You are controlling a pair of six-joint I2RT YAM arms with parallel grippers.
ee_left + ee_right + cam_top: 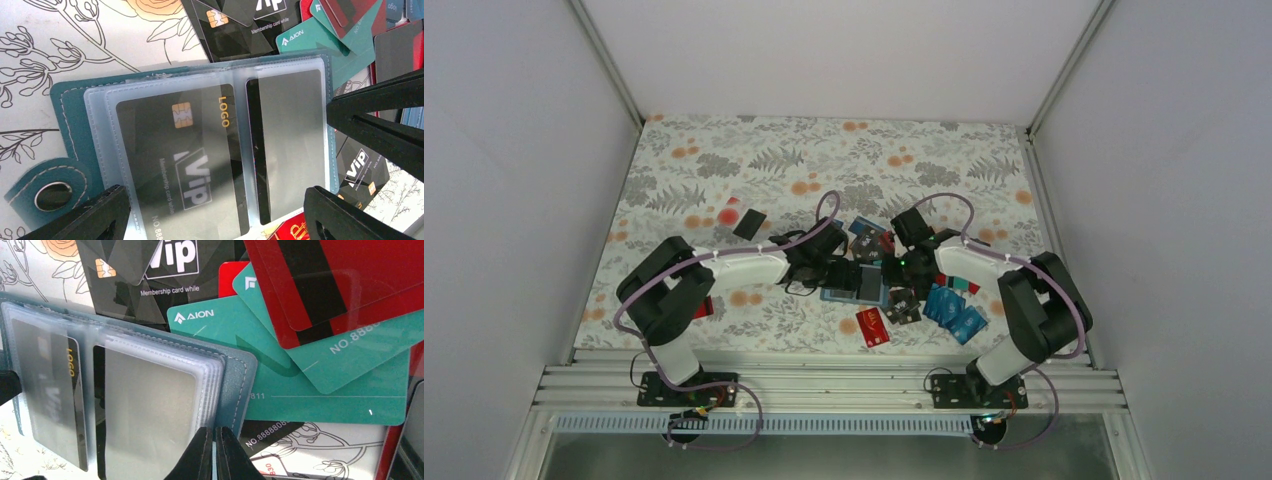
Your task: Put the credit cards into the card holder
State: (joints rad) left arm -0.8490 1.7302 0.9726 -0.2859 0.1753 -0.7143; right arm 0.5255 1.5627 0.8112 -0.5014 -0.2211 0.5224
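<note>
The teal card holder (pixel 854 285) lies open on the table, its clear sleeves facing up. A black VIP card (pixel 175 160) sits inside the left sleeve and a grey card (pixel 290 140) inside the right one. My left gripper (pixel 212 200) hovers over the card holder (pixel 70 125), open wide, with nothing between its fingers. At the right edge of the card holder (pixel 235 385), my right gripper (pixel 215 432) is shut, with a thin pale sliver of that edge between its fingers. Loose credit cards lie around: black VIP (pixel 235 25), teal (pixel 325 400), red (pixel 350 280).
More cards are scattered on the floral cloth: a red one (pixel 872 326) in front of the holder, a blue pile (pixel 954 308) at the right, a black one (pixel 749 222) at the back left, a red one (pixel 704 308) by the left arm's base. White walls close in three sides.
</note>
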